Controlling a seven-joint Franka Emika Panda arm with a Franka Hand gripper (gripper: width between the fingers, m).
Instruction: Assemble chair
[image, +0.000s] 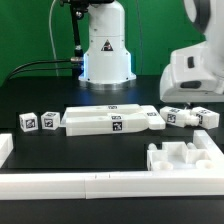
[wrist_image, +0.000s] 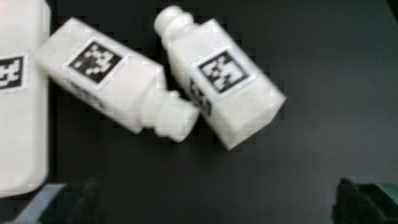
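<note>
Gripper: my gripper (wrist_image: 217, 205) is spread wide, with nothing between its fingers (wrist_image: 71, 203). I hang over bare tabletop (wrist_image: 311, 160).
Legs: the first leg (wrist_image: 103, 72) and the second leg (wrist_image: 222, 80) lie flat below me with their tags facing up. They are angled toward each other and look to be touching at one end. In the exterior view they sit toward that view's right.
Slabs: the flat slabs (image: 110, 121) lie side by side mid-tabletop. A white edge of one shows just beside the first leg.
Blocks: the outer block (image: 28, 122) and the inner block (image: 48, 120) stand near each other on the exterior view's left.
Notched block: the notched block (image: 185, 155) sits near the border rail (image: 100, 185), well apart from the legs.
</note>
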